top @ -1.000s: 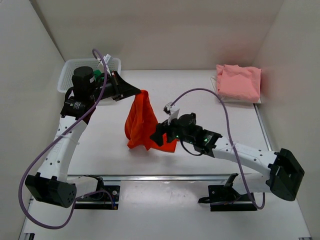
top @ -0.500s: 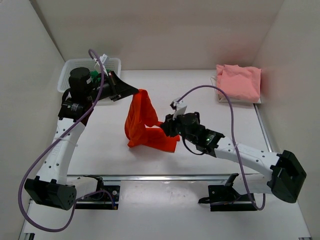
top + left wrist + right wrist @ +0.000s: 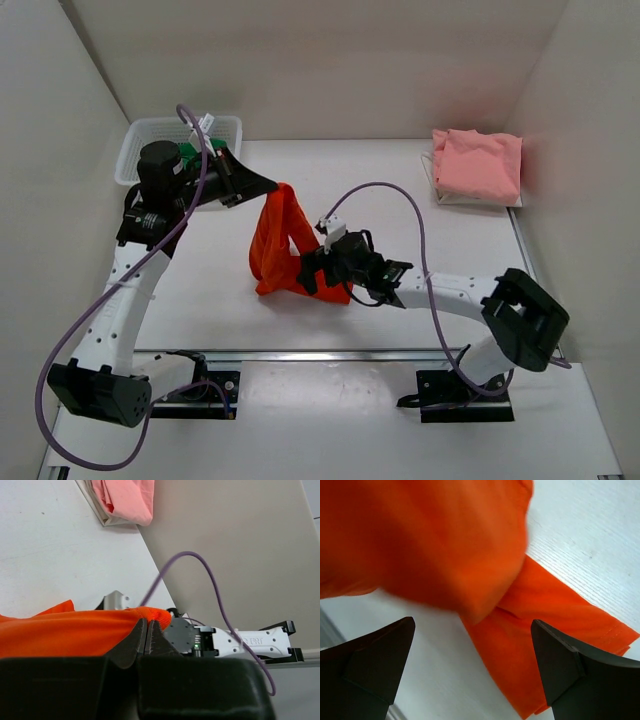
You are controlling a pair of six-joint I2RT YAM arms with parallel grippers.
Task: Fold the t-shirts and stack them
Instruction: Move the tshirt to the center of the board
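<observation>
The orange-red t-shirt (image 3: 272,250) hangs from my left gripper (image 3: 274,186), its lower part resting bunched on the table. In the left wrist view the left gripper (image 3: 148,625) is shut on a fold of the orange cloth (image 3: 60,630). My right gripper (image 3: 312,272) sits low at the shirt's lower right edge. In the right wrist view it (image 3: 472,622) stands wide open over the orange cloth (image 3: 555,620), holding nothing. A pale pink t-shirt (image 3: 478,165) lies folded at the back right. A bit of green cloth (image 3: 193,153) shows in the basket, mostly hidden by the left arm.
The white mesh basket (image 3: 226,124) stands at the back left corner, behind the left arm. White walls close in the table on the left, back and right. The right arm's purple cable (image 3: 400,195) arcs over the table's middle.
My right gripper has let go of the shirt's lower edge and opened wide. The right arm has swung left and lower along the table. The left gripper still holds the shirt up.
</observation>
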